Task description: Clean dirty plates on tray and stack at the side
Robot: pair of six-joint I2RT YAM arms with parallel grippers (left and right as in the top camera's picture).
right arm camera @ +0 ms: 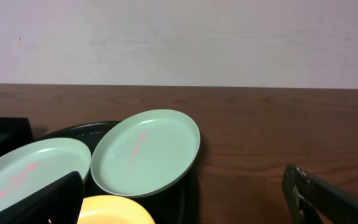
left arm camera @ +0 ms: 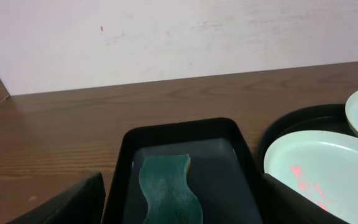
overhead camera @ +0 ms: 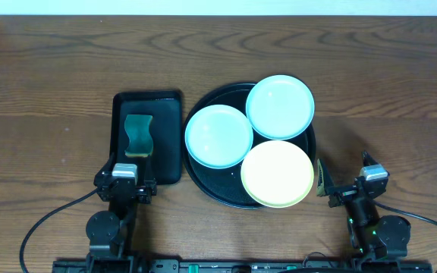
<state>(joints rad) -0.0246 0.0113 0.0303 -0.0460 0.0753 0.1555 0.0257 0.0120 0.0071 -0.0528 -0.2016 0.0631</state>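
Plates (overhead camera: 279,106), three round shallow plastic ones, all lie on the large round glossy black tray (overhead camera: 212,188); none is stacked at the side yet.

The left gripper (overhead camera: 125,178) and the right gripper (overhead camera: 346,180) both have fingers spread wide and hold nothing. The pale yellow plate (overhead camera: 277,173) lies near the right gripper, toward its left. The two pale mint plates (overhead camera: 218,135), with pink smears, are farther. The wavy green sponge (overhead camera: 139,136) in the small black rectangular tray (overhead camera: 169,136) lies straight ahead of the left gripper, its long axis pointing away, so the left arm seems nearer to it. No writing or brand can be read.
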